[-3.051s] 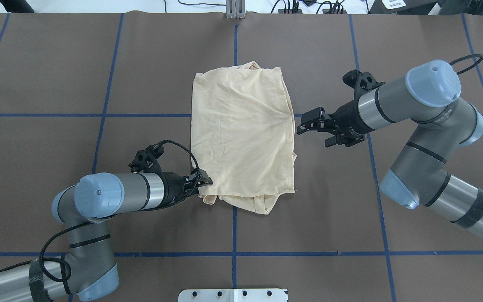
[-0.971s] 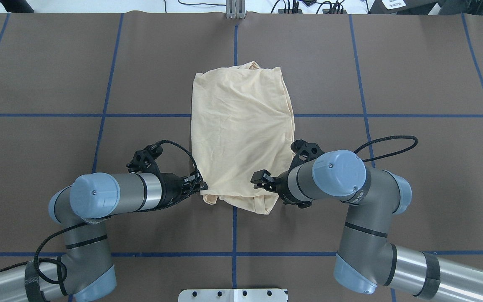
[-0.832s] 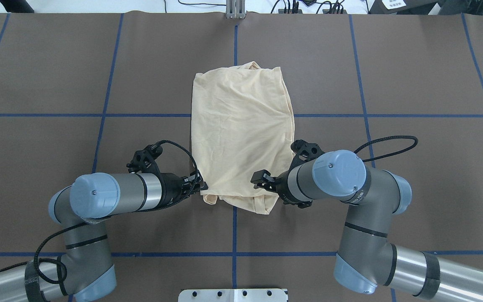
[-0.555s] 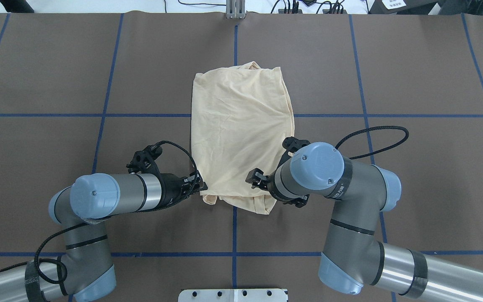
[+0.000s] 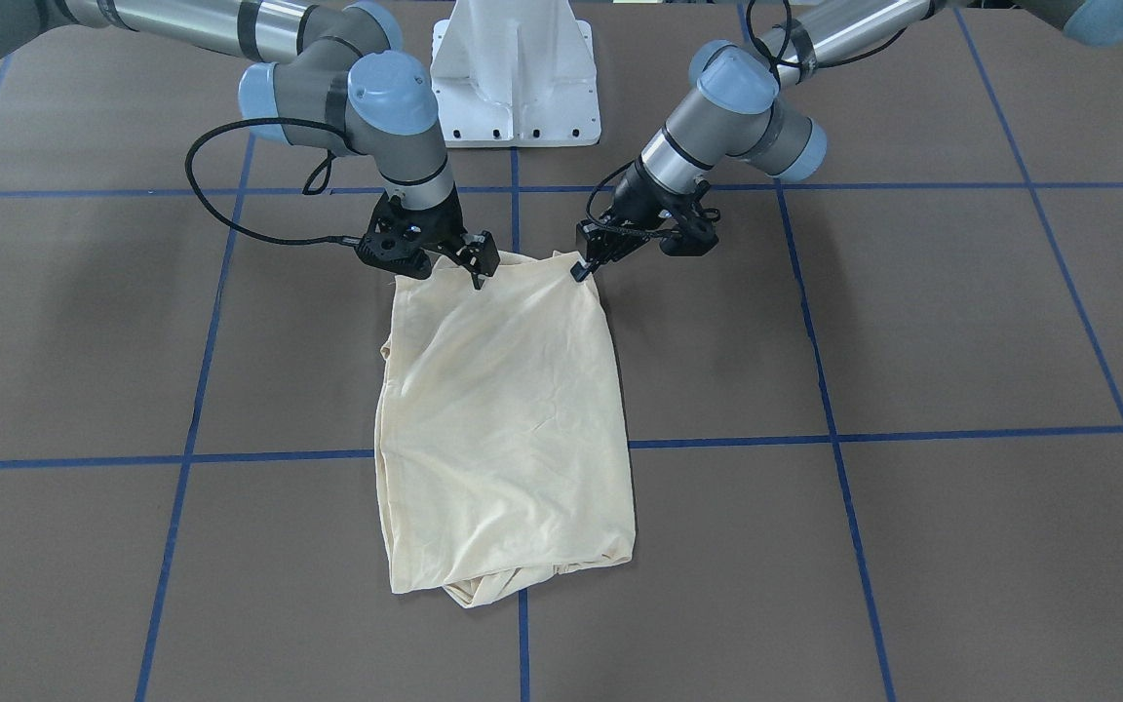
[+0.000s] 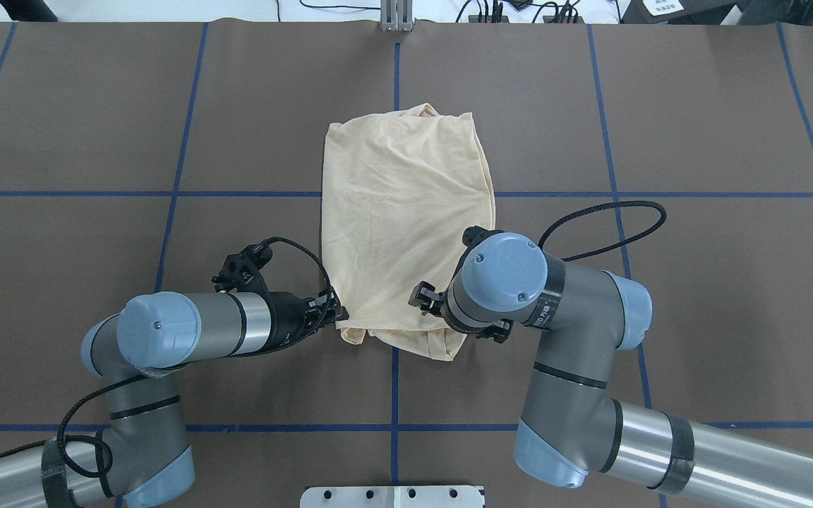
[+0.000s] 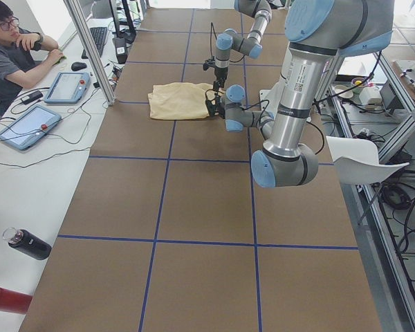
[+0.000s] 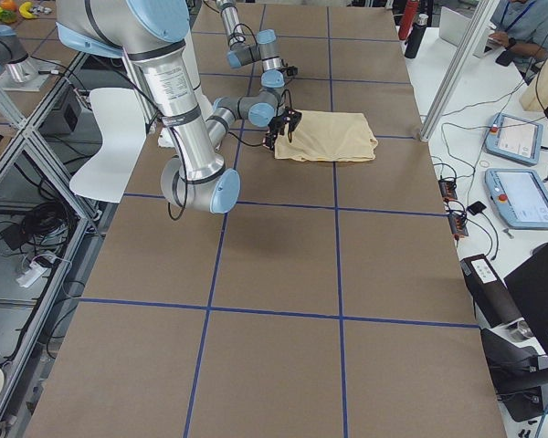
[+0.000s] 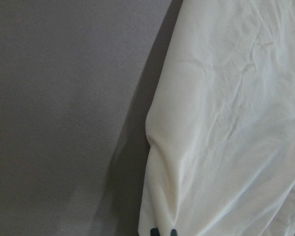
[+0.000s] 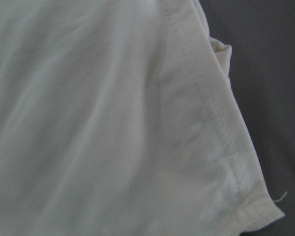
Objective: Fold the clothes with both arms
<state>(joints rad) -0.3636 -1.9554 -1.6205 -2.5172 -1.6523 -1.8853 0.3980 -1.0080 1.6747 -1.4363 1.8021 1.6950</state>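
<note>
You had the shirt [image 6: 406, 212] lying flat on the desk [image 6: 96, 141], already folded to a narrow rectangle, no print showing. Its long axis ran away from the robot, w/ one short edge nearest the base and a bit of cloth bulging out there.

The left hand [image 6: 338, 314] was low at that near edge's left corner, closed on the cloth. The wrist cam showed both fingertips [image 9: 155, 231] w/ fabric puckered in toward them. It was prob. held there b/c that corner is one end of the edge to be lifted.

The right hand [image 5: 472, 271] sat over the same near edge, toward the other corner, tips pointing down. You couldn't tell if it touched the cloth, but it was open. Its wrist cam showed only the stitched hem [image 10: 221, 132] & a corner, no fingers.

My read: the hands were set approx. at the two near corners so that edge could be carried to the far end, halving the shirt. The right side needed a firm pinch first. The cloth is thin & layered, so it might catch only the top layer.
</note>
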